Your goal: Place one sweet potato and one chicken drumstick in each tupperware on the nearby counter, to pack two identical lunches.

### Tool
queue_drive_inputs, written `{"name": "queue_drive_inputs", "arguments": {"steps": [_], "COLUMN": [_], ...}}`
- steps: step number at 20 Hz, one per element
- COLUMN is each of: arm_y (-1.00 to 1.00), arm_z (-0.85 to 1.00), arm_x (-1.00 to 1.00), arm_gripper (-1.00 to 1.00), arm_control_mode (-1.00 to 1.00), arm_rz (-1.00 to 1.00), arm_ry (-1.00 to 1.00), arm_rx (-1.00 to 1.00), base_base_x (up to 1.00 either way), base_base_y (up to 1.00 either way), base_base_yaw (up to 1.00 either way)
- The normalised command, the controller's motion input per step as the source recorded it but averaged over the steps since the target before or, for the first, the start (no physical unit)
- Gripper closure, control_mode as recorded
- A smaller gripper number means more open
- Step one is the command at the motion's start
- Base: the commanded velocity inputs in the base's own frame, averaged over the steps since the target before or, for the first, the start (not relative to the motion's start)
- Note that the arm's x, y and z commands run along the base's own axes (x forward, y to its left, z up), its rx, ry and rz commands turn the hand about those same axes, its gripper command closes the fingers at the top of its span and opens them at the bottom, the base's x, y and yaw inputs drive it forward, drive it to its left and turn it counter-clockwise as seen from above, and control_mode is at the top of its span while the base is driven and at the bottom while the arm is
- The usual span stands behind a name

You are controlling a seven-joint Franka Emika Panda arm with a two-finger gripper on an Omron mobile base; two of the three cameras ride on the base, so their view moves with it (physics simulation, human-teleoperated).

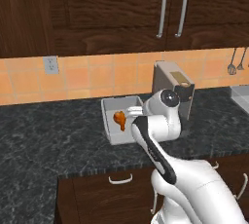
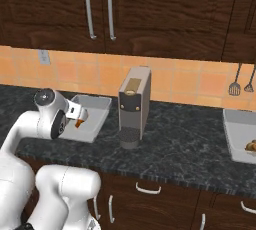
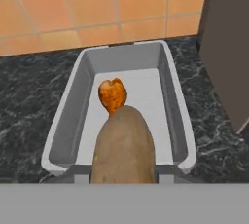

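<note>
The gripper (image 3: 124,181) pinched 1 sweet potato (image 3: 124,145), hiding its fingertips; the potato hung over the tupperware (image 3: 168,79), partly blocking 1 chicken drumstick (image 3: 112,94) inside.

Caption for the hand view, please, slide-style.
Gripper holds a sweet potato over a grey tupperware on the counter, a chicken drumstick already inside.

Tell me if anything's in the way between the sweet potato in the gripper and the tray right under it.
Nothing visible blocks it. The sweet potato hangs over the near end of the tupperware. The chicken drumstick already lies farther in on the tray floor, with bare floor beside it. The coffee machine stands off to the tray's right.
</note>
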Motion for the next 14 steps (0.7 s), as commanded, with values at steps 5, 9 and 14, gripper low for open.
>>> {"name": "queue_drive_inputs", "arguments": {"steps": [5, 9, 14], "arm_y": [0.04, -0.07, 0.0], "arm_z": [-0.08, 0.0, -0.29], "arm_x": [0.97, 0.57, 0.31], "arm_gripper": [1.0, 1.0, 1.0], "arm_control_mode": [-1.0, -1.0, -1.0], "arm_rz": [-0.11, 0.02, -0.02], "arm_ry": [0.15, 0.19, 0.05], "arm_rx": [-0.04, 0.06, -0.03], "base_base_x": [0.0, 0.0, 0.0], "base_base_y": [0.0, 0.0, 0.0], "base_base_yaw": [0.0, 0.0, 0.0]}}
